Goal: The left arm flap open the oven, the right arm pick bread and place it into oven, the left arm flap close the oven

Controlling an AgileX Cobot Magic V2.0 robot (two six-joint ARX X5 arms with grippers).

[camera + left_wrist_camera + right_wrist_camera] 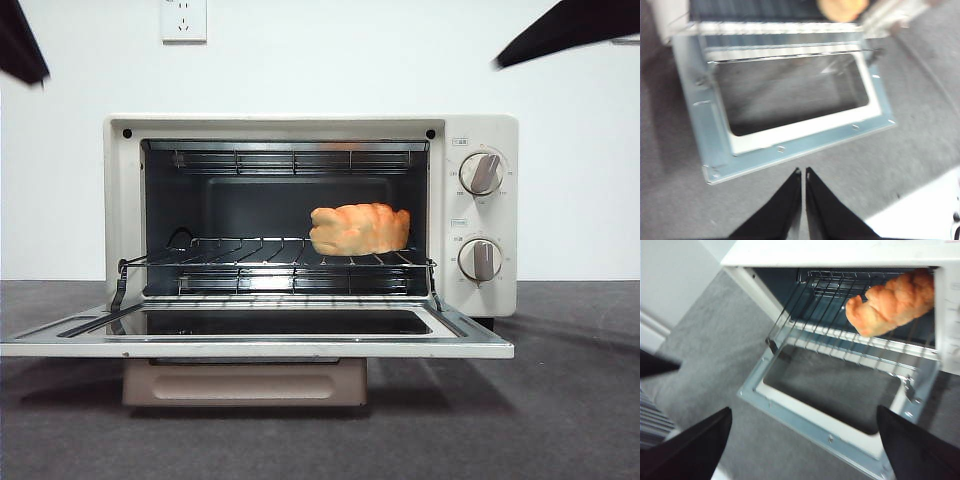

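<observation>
- The oven [310,215] stands with its door [256,335] dropped flat toward the near side, so the opening step looks done.
- The bread [360,229] lies on the wire rack [275,255] inside the cavity, toward the right end, close to the knob panel; nothing holds it. The placing step looks done too.
- The right gripper [802,440] is above and in front of the open door, its jaws spread wide and empty, with the bread well apart from it inside the oven.
- The left gripper [803,172] hangs over the table just on the near side of the door's front edge, its two jaws pressed almost together with only a thin slit between them, holding nothing and not touching the door.
- What is left, by my reading, is the last step: the left arm has to get under or against the door's near edge and flap it up shut.
- In the front view both arms show only as dark tips at the top corners.
</observation>
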